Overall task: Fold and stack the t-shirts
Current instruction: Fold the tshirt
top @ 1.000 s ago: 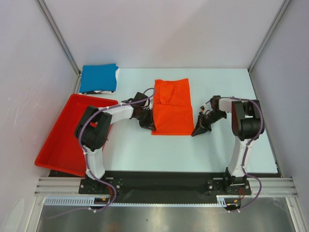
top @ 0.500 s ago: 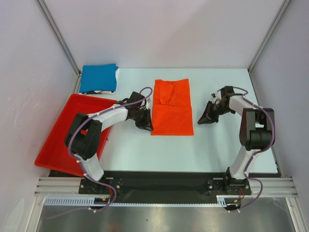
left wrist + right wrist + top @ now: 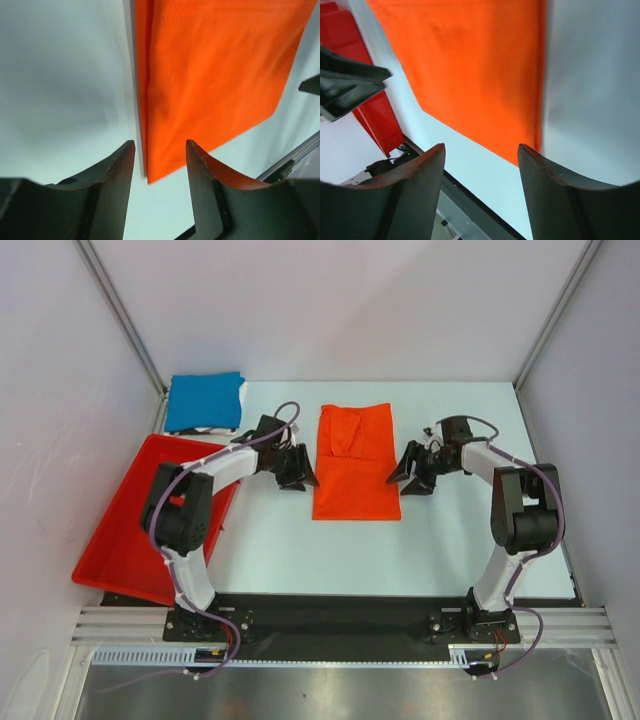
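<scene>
Two claws flank the folded orange shirt (image 3: 355, 462), which lies flat in the middle of the desk (image 3: 450, 540). The left claw (image 3: 160, 145) is spread wide and grips nothing, with the shirt's left edge and near corner showing in its gap. The right claw (image 3: 482, 147) is likewise released at the shirt's right edge. A folded blue shirt (image 3: 204, 400) lies at the far left corner, beyond a red tray (image 3: 120, 530).

t-shirt (image 3: 356, 468) central, left hand (image 3: 303, 475) at its left edge, right hand (image 3: 401, 476) at its right, bin (image 3: 128, 522) far left
</scene>
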{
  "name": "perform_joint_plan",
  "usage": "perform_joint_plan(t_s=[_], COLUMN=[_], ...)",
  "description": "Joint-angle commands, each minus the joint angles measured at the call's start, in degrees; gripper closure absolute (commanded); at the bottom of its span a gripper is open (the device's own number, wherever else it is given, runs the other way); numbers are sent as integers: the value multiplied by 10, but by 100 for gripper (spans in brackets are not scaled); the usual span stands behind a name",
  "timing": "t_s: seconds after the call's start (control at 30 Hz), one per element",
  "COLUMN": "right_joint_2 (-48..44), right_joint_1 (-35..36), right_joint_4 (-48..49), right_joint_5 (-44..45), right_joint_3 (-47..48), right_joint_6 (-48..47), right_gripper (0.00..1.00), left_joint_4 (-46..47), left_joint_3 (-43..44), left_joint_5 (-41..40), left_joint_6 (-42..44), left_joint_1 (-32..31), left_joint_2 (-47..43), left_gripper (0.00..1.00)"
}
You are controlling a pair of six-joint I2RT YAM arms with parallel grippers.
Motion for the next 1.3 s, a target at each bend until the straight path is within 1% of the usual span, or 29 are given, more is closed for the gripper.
perform_joint_plan(t_s=[0.0,0.13,0.2,0.23,0.27,0.33,0.37,0.47,0.6,0.73,0.87,0.97,1.07,1.27], right_joint_2=[-46,-65,-76,-81,-85,-95,-99,-114,-128,-117,-109,-110,-109,-112], right_joint_1=[-14,-15,-14,-14,-13,-11,-10,-8,-10,-14,-14,-13,-15,-14], right_joint_4=[-31,-7,23,36,48,77,85,103,117,141,165,168,167,164], right_joint_5=[9,7,6,5,3,1,2,14,31,38,32,39,45,49], right_joint_3=[-29,-83,-115,-125,-146,-164,-173,-201,-228,-249,-257,-257,-256,-255], right_joint_6=[-33,-26,-7,14,27,59,68,89,108,128,144,146,147,146], right_gripper=[34,32,34,35,42,47,53,57,55,54,54,54,54,54], left_joint_4=[-34,-31,-30,-30,-27,-12,-9,-2,13,24,48,57,61,36], left_joint_3=[-33,-95,-120,-127,-141,-160,-164,-178,-186,-192,-207,-213,-212,-210], left_joint_5=[-41,-57,-62,-63,-63,-60,-64,-62,-59,-59,-60,-56,-51,-51], left_joint_6=[16,-28,-49,-70,-79,-111,-122,-155,-170,-195,-221,-241,-255,-275], left_joint_1=[-12,-25,-31,-36,-39,-45,-47,-49,-50,-50,-50,-50,-50,-50], left_joint_2=[-88,-118,-124,-123,-121,-118,-118,-105,-98,-88,-86,-74,-61,-46], left_gripper=[47,46,50,51,55,58,62,64,62,59,53,52,52,54])
